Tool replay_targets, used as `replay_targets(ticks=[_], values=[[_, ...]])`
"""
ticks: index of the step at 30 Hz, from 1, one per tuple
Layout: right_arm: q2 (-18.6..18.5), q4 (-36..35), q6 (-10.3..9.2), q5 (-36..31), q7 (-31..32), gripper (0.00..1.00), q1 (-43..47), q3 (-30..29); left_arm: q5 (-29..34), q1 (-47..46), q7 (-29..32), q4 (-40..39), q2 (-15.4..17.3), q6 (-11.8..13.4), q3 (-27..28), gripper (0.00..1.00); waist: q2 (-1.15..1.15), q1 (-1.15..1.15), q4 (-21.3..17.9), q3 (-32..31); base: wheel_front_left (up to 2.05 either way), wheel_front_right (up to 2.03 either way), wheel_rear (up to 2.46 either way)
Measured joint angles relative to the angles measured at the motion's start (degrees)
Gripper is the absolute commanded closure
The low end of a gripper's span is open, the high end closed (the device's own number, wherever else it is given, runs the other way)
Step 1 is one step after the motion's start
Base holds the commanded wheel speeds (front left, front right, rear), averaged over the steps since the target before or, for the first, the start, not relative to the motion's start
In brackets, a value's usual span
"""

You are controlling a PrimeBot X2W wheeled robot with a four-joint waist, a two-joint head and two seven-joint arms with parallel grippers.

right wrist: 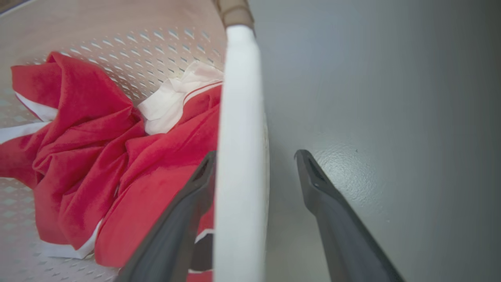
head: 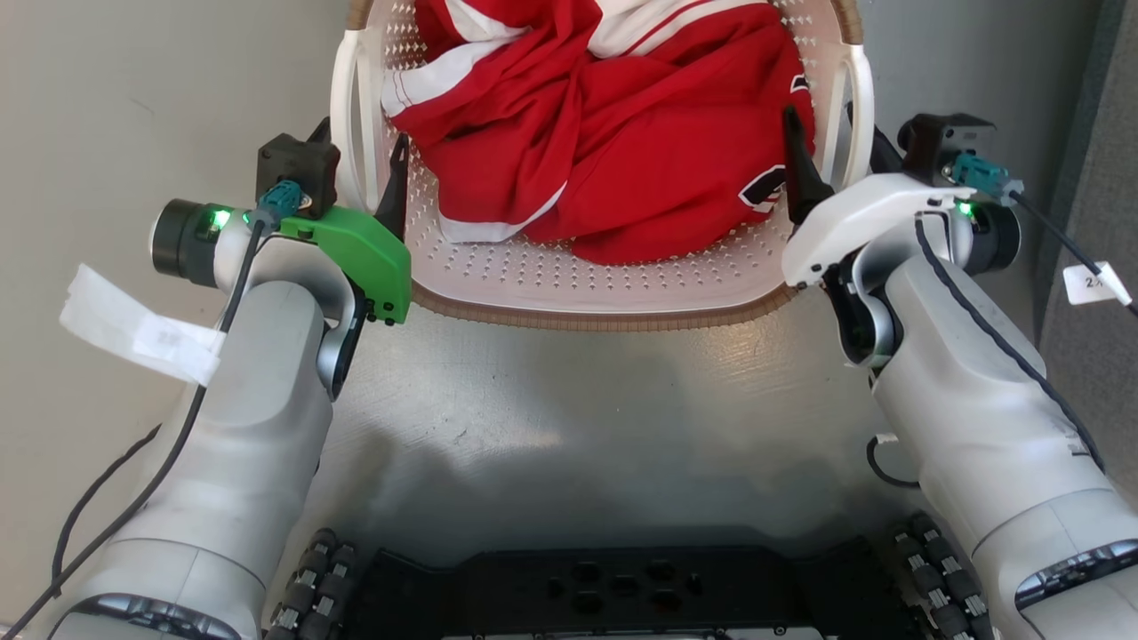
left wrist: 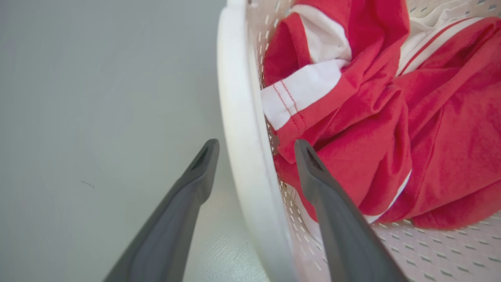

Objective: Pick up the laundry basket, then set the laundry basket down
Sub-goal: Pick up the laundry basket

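The head view gives the wide layout. Nearest is the robot's black base plate [head: 622,587], and both pale forearms reach out over the grey floor [head: 569,400]. A white paper tag [head: 133,324] hangs off the left arm. The wrist views add the close detail, namely the gaps between each finger and the handle it flanks.

The laundry basket [head: 605,316] sits on the floor just ahead of the base, centred between the two arms, with its brown rim on the near side. Crumpled red-and-white clothing [head: 622,133] lies inside, heaped from the middle toward the far part. The perforated near wall is bare.

The left claw [left wrist: 256,144] is released, its fingers spread wide and straddling the white left handle [left wrist: 238,117]. One finger is outside over the floor, clear of the handle. The other is inside the basket beside the cloth, and I cannot tell whether it touches the handle.

The right claw [right wrist: 255,153] is also released and straddles the right handle [right wrist: 238,117]. Its inner finger lies close against the handle's inner side, next to the red cloth. Its outer finger stands well apart from the handle, over the floor.
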Motion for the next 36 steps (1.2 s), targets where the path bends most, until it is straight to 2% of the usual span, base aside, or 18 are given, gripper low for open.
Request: replay_targets(ticks=[2,3,4,5,6,20,33,36], values=[[0.00,0.19,-0.01,0.09,0.00,0.00,-0.52,0.47,-0.10,-0.32,0.00,0.44,0.00,0.00,-0.64,0.00,0.00,0.00,-0.02,0.12,0.00,0.00,0.00],[0.00,0.33,-0.01,0.10,0.00,0.11,-0.82,0.67,-0.22,-0.43,0.00,0.67,-0.01,0.00,-0.89,0.38,0.00,0.00,-0.03,0.17,0.00,0.00,0.00],[0.00,0.42,-0.01,0.23,0.00,0.38,-0.99,0.81,-0.33,-0.49,0.00,0.82,-0.01,0.00,-1.05,0.59,0.00,0.00,-0.06,0.21,0.00,0.00,0.00],[0.00,0.53,-0.01,0.45,0.00,0.60,-1.06,0.93,-0.52,-0.53,0.00,0.96,-0.01,0.00,-1.21,0.85,0.00,0.00,-0.09,0.24,0.00,0.00,0.00],[-0.01,0.74,-0.01,0.51,0.00,1.00,-1.13,1.05,-0.71,-0.63,0.00,1.18,-0.01,0.00,-1.40,1.00,0.00,0.00,-0.11,0.26,0.00,0.00,0.00],[0.56,4.27,-0.54,3.19,0.00,1.00,-2.00,2.87,-3.71,-0.79,-0.05,3.34,-0.64,0.22,-4.04,1.00,0.00,0.00,-0.26,-2.44,0.00,0.00,0.00],[0.98,8.15,-0.49,5.69,0.01,1.00,-1.82,5.14,-7.16,1.87,-0.07,5.24,-0.76,0.67,-6.05,1.00,0.00,0.00,-0.86,-8.63,0.00,0.00,0.00],[1.23,9.62,0.01,6.19,0.01,1.00,-1.20,5.95,-7.43,3.16,-0.07,6.33,-0.88,0.67,-6.51,1.00,0.00,0.00,-0.97,-10.55,0.00,0.00,0.00]])
